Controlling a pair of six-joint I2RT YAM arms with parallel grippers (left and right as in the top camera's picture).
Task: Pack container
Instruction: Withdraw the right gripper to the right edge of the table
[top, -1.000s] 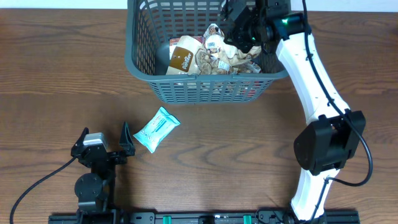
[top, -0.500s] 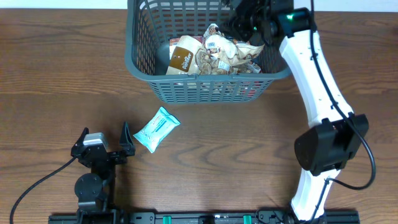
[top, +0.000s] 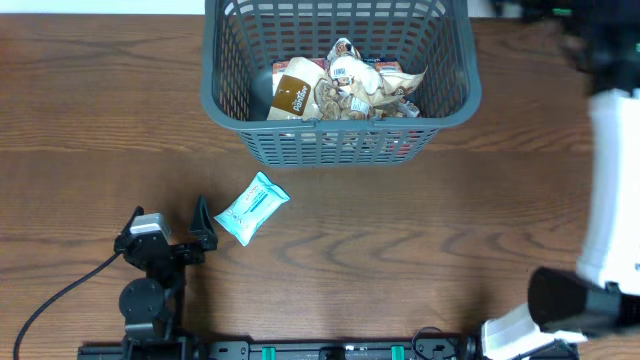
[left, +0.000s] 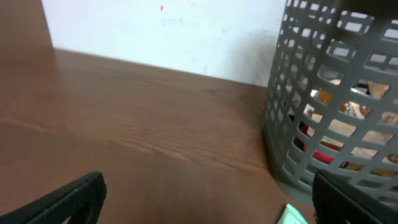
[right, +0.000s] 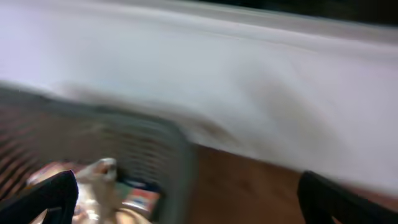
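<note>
Moved since the earlier frame: we log the white right arm swung off the large dark grey slotted plastic basket to the picture's right edge.

Overhead: the basket stands at the far middle of the brown wooden counter and holds crumpled snack packets. A light blue packet lies in front of it. The left gripper is just beside that packet, jaws wide and empty.

Left wrist: we see the jaws fully spread with nothing between, and the basket at right.

Right wrist, blurred: the right gripper has its jaws wide apart and empty, with the basket's corner at lower left.
</note>
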